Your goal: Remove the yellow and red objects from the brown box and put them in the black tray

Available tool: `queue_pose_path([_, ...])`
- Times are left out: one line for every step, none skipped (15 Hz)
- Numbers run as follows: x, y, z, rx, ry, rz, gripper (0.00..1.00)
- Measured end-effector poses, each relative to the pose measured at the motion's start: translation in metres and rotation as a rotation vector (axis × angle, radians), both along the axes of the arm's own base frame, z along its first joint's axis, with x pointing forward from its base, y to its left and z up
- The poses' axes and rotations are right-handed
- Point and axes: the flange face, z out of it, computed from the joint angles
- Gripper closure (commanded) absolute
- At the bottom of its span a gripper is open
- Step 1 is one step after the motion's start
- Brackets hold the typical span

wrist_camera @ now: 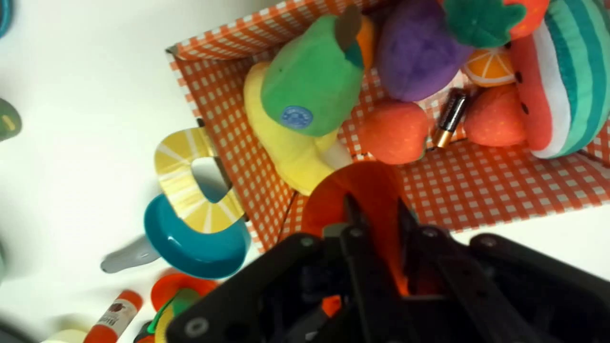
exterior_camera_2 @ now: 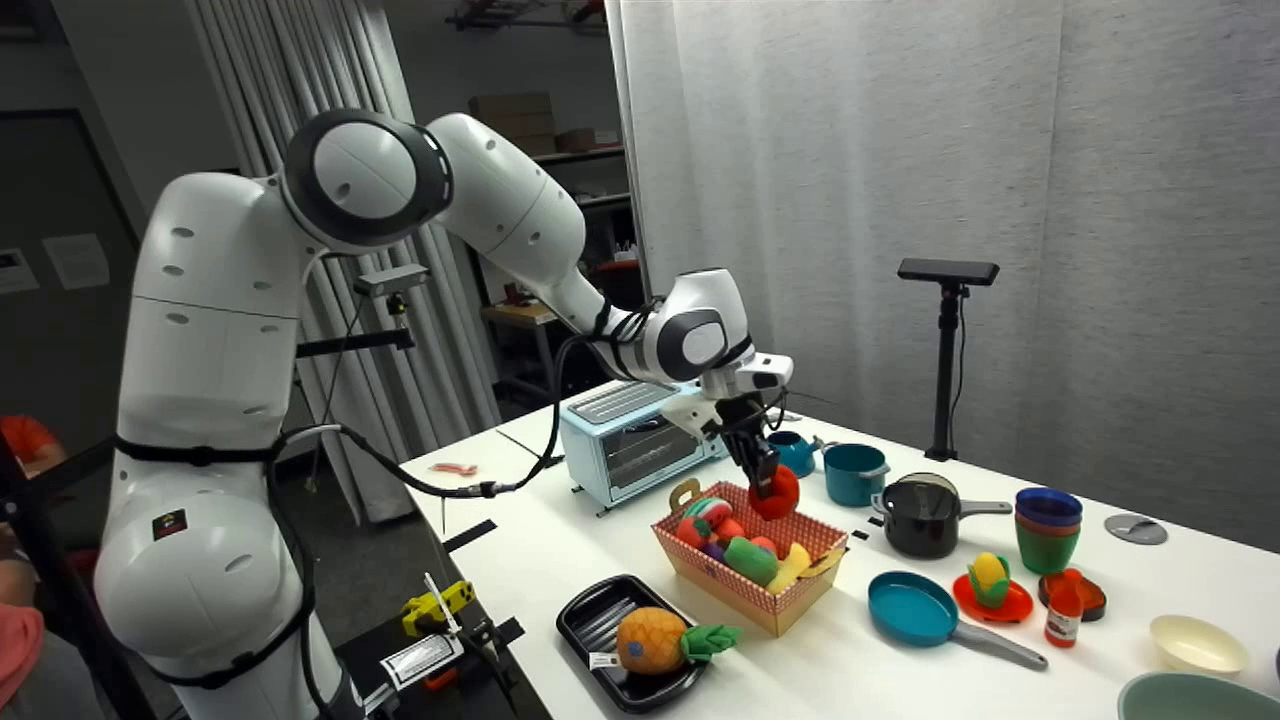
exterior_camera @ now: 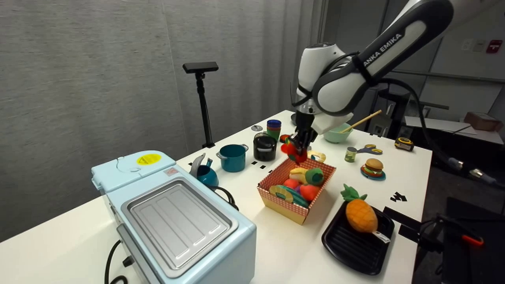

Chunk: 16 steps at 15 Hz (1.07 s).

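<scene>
My gripper (wrist_camera: 376, 204) is shut on a plain red round toy fruit (wrist_camera: 329, 205). In both exterior views the red fruit (exterior_camera: 298, 156) (exterior_camera_2: 780, 494) hangs from the gripper (exterior_camera: 303, 142) (exterior_camera_2: 762, 478) above one end of the brown box (exterior_camera: 279, 207) (exterior_camera_2: 725, 595). The box has tan outer walls and a red checked lining. It also holds a green pear (wrist_camera: 312, 78), a yellow banana (wrist_camera: 300, 162), a purple fruit (wrist_camera: 419, 50), strawberries (wrist_camera: 393, 133) and a watermelon slice (wrist_camera: 567, 76). The orange-yellow pineapple (exterior_camera: 361, 215) (exterior_camera_2: 652, 640) lies in the black tray (exterior_camera: 351, 256) (exterior_camera_2: 605, 628).
A pale blue toaster oven (exterior_camera: 240, 256) (exterior_camera_2: 640, 455) stands near the box. A teal pot (exterior_camera: 232, 157) (exterior_camera_2: 855, 475), a black saucepan (exterior_camera_2: 920, 520) and a teal pan (exterior_camera_2: 910, 610) are beside the box. A toy burger (exterior_camera: 373, 167) sits beyond the tray. A tall camera stand (exterior_camera_2: 948, 370) rises behind the table.
</scene>
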Motion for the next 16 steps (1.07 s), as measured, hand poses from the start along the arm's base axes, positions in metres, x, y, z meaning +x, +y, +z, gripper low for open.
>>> queue_pose_path([-0.008, -0.006, 0.011, 0.004, -0.009, -0.001, 0.96])
queue_pose_path([-0.015, -0.012, 0.020, 0.008, -0.013, 0.000, 0.96])
queue_pose_path([-0.024, -0.016, 0.028, 0.013, -0.012, 0.003, 0.96])
queue_pose_path([-0.033, -0.020, 0.033, 0.018, -0.006, 0.008, 0.96])
queue_pose_path([-0.042, -0.022, 0.037, 0.023, 0.002, 0.013, 0.96])
queue_pose_path([-0.052, -0.025, 0.040, 0.027, 0.014, 0.020, 0.96])
queue_pose_path([-0.063, -0.026, 0.041, 0.030, 0.031, 0.026, 0.96])
queue_pose_path([-0.074, -0.027, 0.041, 0.033, 0.052, 0.032, 0.96])
queue_pose_path([-0.085, -0.028, 0.040, 0.037, 0.077, 0.042, 0.96])
queue_pose_path([-0.096, -0.028, 0.038, 0.041, 0.105, 0.053, 0.96])
queue_pose_path([-0.107, -0.027, 0.035, 0.045, 0.134, 0.064, 0.96])
queue_pose_path([-0.118, -0.025, 0.031, 0.049, 0.164, 0.078, 0.96])
queue_pose_path([-0.127, -0.022, 0.026, 0.052, 0.191, 0.090, 0.96])
queue_pose_path([-0.136, -0.019, 0.020, 0.055, 0.212, 0.100, 0.96])
queue_pose_path([-0.143, -0.015, 0.014, 0.057, 0.231, 0.112, 0.96])
queue_pose_path([-0.149, -0.011, 0.008, 0.059, 0.248, 0.122, 0.96])
